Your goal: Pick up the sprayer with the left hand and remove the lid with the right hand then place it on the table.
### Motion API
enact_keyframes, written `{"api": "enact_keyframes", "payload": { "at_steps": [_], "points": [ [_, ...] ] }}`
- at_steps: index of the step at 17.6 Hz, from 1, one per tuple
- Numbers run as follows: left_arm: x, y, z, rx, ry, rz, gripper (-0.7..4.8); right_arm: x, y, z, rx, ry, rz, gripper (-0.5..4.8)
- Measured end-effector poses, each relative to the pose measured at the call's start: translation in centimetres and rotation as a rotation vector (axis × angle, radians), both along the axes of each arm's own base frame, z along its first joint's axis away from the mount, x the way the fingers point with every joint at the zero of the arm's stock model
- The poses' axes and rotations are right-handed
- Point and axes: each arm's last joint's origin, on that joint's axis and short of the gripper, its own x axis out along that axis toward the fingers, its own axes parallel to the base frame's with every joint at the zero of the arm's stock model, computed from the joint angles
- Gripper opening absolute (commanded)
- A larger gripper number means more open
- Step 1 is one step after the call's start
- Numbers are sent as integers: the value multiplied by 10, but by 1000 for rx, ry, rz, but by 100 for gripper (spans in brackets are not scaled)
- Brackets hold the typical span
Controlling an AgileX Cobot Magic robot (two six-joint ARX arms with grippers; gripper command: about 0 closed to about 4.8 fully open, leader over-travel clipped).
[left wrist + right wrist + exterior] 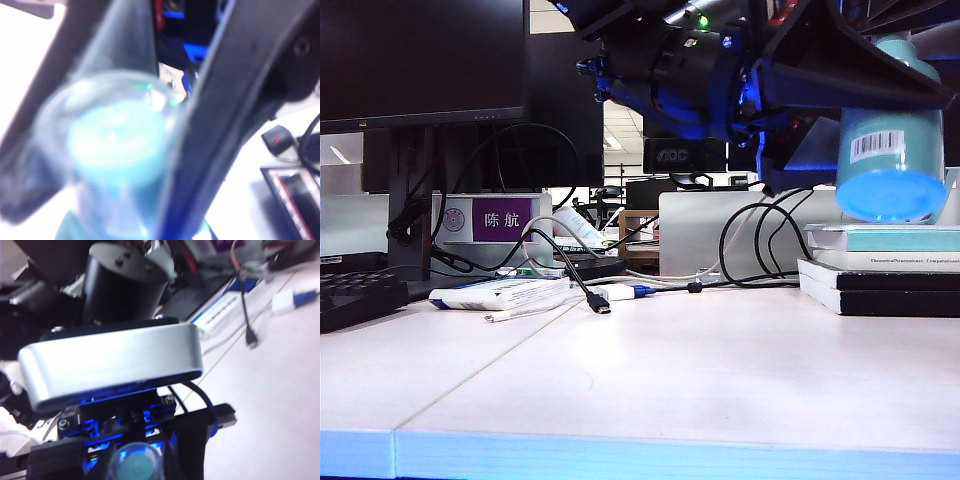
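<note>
The teal sprayer [890, 140], with a barcode label, hangs high above the table [670, 390] at the right, its base tipped toward the exterior camera. Black fingers [860, 85] cross its upper part and hide its top there; I cannot tell the two arms apart in that cluster. My left gripper [142, 215] is shut on the sprayer's body [70, 232]. The clear lid [115, 145] sits over the pale teal nozzle. My right gripper [140, 460] meets the lid [135, 465] head-on. Its dark fingers [240, 100] press on both sides of the lid.
A stack of books [880, 275] lies under the sprayer at the right. Cables [590, 290], a white and blue box [500, 293] and a keyboard [355, 300] lie at the back left, below a monitor [420, 60]. The left arm's silver camera [110, 365] takes up the left and middle of the right wrist view.
</note>
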Motion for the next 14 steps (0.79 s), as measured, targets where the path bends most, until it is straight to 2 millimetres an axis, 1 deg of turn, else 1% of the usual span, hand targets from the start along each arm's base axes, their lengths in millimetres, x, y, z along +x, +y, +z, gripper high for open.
{"api": "enact_keyframes", "payload": {
  "at_steps": [3,5,7,13,14],
  "points": [
    [13,5,11,-24,6,32,26,1,0,6,2,-40,-36,-6],
    [21,12,14,-34,41,44,26,2,-1,8,1,-64,-65,-6],
    [24,15,15,-34,61,50,25,3,-1,8,-2,-70,-92,-6],
    [26,15,17,-57,55,45,15,4,-2,12,-1,-121,-132,-6],
    [26,16,18,-63,58,40,-6,4,-2,13,-1,-131,-140,-6]
  ]
}}
